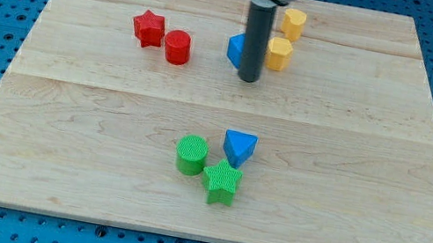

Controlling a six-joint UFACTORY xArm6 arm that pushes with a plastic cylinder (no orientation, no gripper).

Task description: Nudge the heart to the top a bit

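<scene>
Up near the view's top, we had my tip [248, 79] planted on the wooden board [61, 139], with no jaws to open or shut, just the bare rod, between a partly hidden blue block [234, 50] and the yellow hexagon [279, 53], close beside both. The yellow heart [294, 23] sat just above the hexagon.

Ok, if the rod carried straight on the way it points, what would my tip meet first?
The wooden board right beneath my tip; it is likely touching already. The blue block and yellow hexagon flank the rod, out of line.
</scene>
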